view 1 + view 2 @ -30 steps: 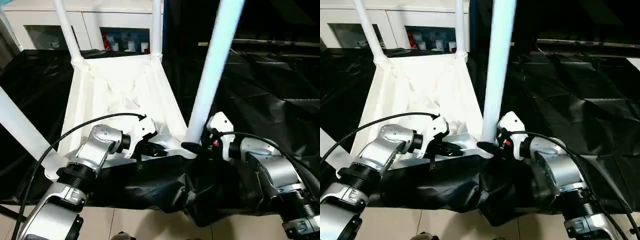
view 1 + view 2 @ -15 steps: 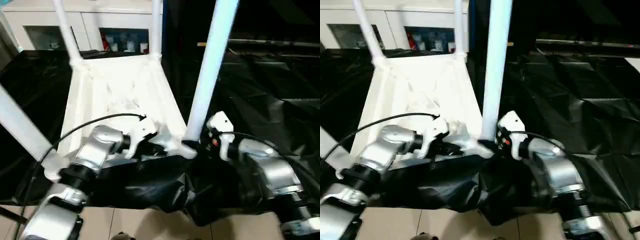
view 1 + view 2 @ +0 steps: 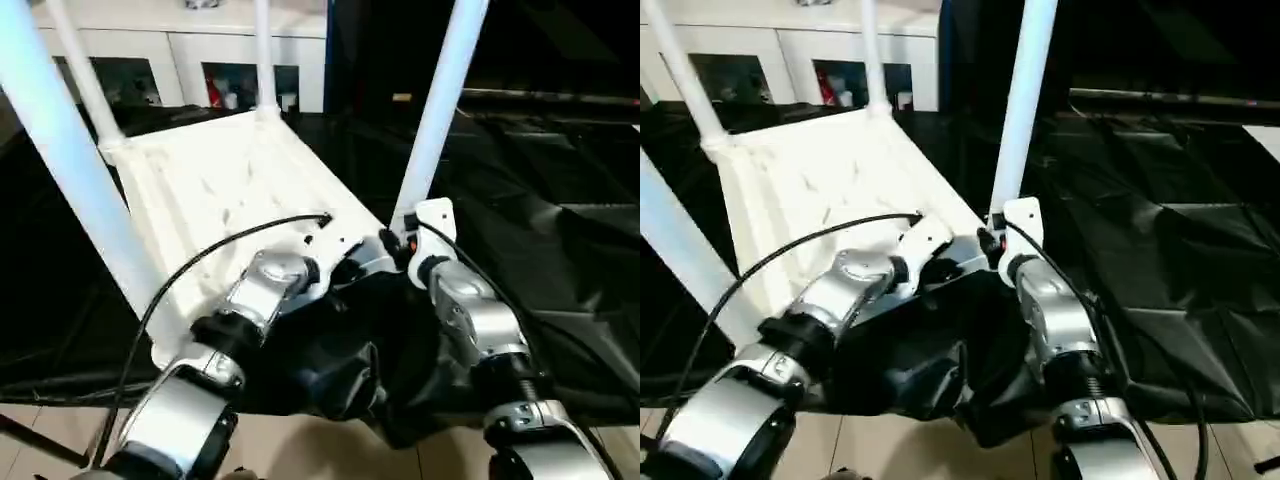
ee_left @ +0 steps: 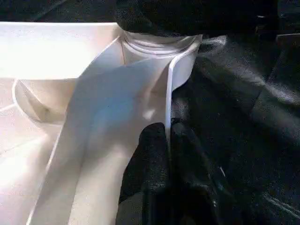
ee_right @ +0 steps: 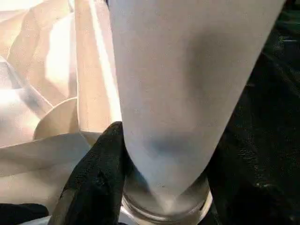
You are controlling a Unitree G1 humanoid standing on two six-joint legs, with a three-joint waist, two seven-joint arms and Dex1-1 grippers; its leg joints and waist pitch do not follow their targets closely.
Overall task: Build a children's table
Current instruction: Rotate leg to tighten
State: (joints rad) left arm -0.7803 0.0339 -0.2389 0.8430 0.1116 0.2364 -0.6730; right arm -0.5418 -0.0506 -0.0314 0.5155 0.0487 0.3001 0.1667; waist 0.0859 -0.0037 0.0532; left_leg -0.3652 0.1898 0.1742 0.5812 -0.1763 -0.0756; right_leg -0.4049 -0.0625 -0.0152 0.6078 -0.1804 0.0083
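Presently: upturned tabletop (image 3: pixel 220 190), near edge pinched by left tool (image 4: pixel 167 140); right tool (image 5: pixel 159 178) clamped around near-right leg (image 3: pixel 432 125) base.

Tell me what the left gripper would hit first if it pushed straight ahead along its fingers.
Likely the round corner socket of the white plastic tabletop; the left gripper is shut on that tabletop's thin rim, which leads there.

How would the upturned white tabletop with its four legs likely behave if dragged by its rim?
The tabletop is probably stiff: ribs cross its underside. It looks light, thin-walled plastic, which the left pincer pinches at the rim. It would likely slide on the glossy black sheet, and the tall legs, like the leg in the right pincer, could wobble.
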